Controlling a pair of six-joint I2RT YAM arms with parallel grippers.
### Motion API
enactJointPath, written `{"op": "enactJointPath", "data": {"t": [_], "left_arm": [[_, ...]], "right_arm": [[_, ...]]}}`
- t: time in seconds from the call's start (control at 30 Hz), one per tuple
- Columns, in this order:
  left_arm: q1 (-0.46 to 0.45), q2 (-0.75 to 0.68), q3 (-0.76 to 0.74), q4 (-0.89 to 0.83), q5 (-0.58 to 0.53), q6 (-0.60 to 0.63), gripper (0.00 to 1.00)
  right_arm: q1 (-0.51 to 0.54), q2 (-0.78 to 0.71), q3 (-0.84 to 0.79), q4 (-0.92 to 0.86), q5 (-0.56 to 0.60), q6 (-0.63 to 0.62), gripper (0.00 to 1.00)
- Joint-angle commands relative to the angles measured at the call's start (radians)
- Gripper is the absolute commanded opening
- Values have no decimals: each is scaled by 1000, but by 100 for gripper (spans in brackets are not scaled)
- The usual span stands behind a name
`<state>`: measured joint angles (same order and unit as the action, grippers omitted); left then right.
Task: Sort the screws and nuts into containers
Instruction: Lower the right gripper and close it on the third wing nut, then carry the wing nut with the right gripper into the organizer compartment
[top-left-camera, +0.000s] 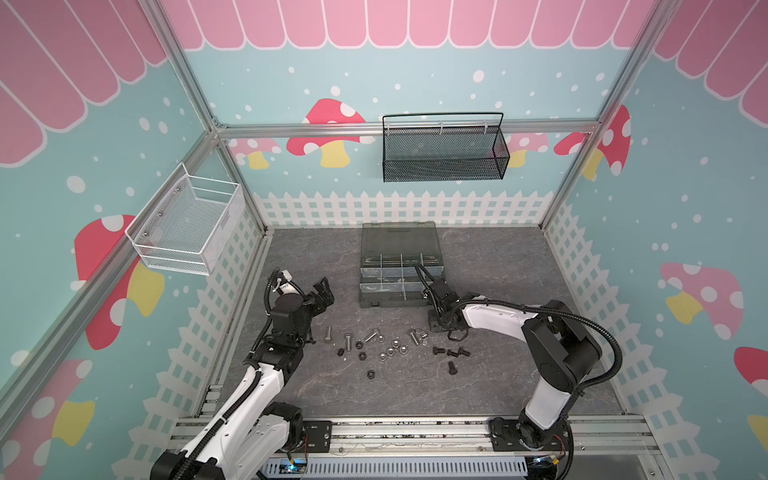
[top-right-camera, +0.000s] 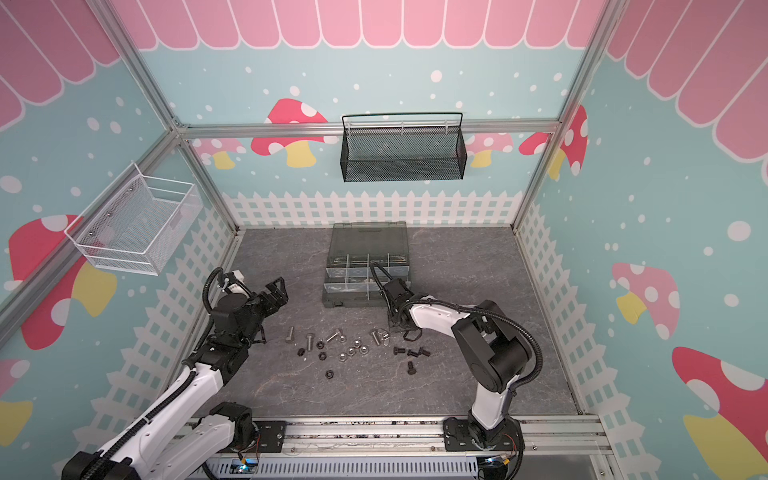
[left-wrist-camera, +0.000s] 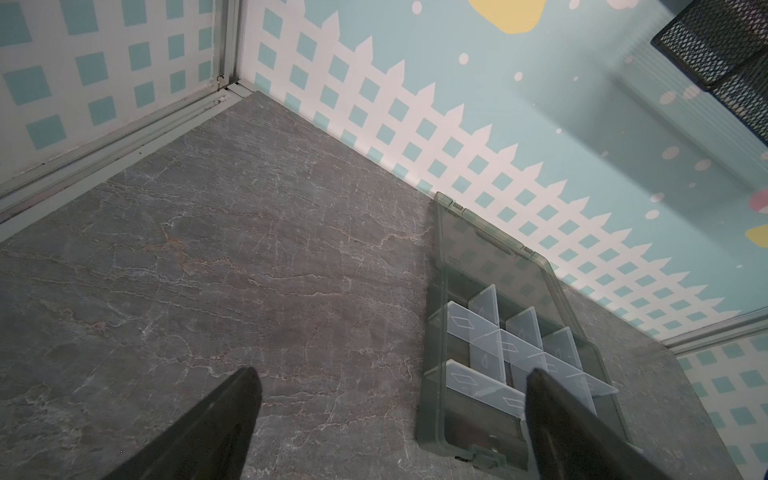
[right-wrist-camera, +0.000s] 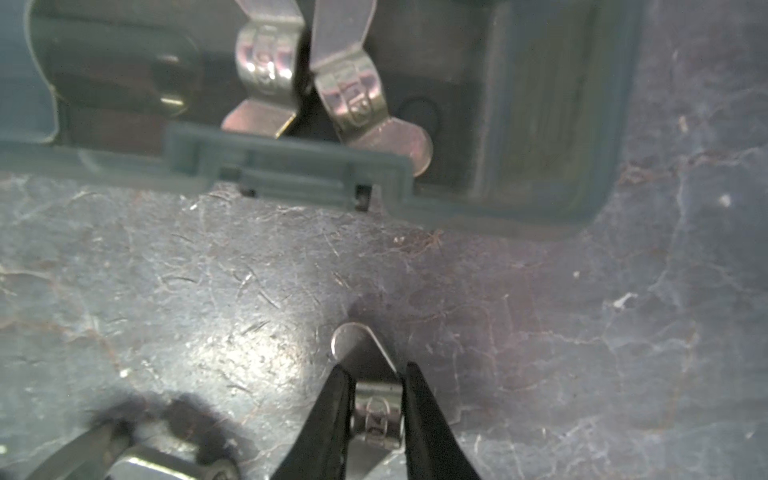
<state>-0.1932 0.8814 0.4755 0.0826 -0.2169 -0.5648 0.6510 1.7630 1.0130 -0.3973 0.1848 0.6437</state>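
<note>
Silver and black screws (top-left-camera: 348, 343) and nuts (top-left-camera: 390, 351) lie scattered on the grey table in front of the open organiser case (top-left-camera: 360, 291), whose containers (top-left-camera: 390, 272) have light dividers. In the right wrist view my right gripper (right-wrist-camera: 376, 370) is shut on the barrel of a silver wing nut (right-wrist-camera: 376, 411) down at the table, just before the case's front wall (right-wrist-camera: 291, 166). Two wing nuts (right-wrist-camera: 266, 66) lie in the compartment behind that wall. In both top views this gripper (top-left-camera: 433, 327) stands low at the case's front right corner. My left gripper (top-left-camera: 324, 293) (left-wrist-camera: 392, 374) hovers open and empty, left of the case.
A black mesh basket (top-left-camera: 444, 153) hangs on the back wall and a white wire basket (top-left-camera: 187, 224) on the left wall. Black screws (top-left-camera: 452, 368) lie just in front of my right arm. Another silver wing nut (right-wrist-camera: 166, 461) sits close beside the held wing nut.
</note>
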Motion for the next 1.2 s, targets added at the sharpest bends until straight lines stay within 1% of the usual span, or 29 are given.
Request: {"op": "enactJointPath", "data": {"t": [0.0, 0.17, 0.27, 0.43, 0.63, 0.87, 1.17], "left_arm": [[-6, -13, -14, -13, -17, -6, 100], [-6, -17, -14, -14, -24, -6, 100], [-6, -13, -14, -14, -25, -6, 100], [-5, -13, -11, -18, -24, -6, 100], [-5, -12, -11, -17, -26, -7, 100], [-5, -10, -11, -22, -20, -10, 100], [-6, -27, -14, -31, -22, -12, 100]], "right_arm": [[7, -4, -19, -20, -17, 2, 20], [6, -24, -19, -23, -12, -3, 10], [6, -47, -15, -24, -6, -10, 7], [5, -97, 16, -26, -1, -37, 5], [-4, -135, 82, -18, 8, -88, 5], [-15, -73, 200, 0, -2, -162, 4], [-22, 66, 323, 28, -65, -197, 4]]}}
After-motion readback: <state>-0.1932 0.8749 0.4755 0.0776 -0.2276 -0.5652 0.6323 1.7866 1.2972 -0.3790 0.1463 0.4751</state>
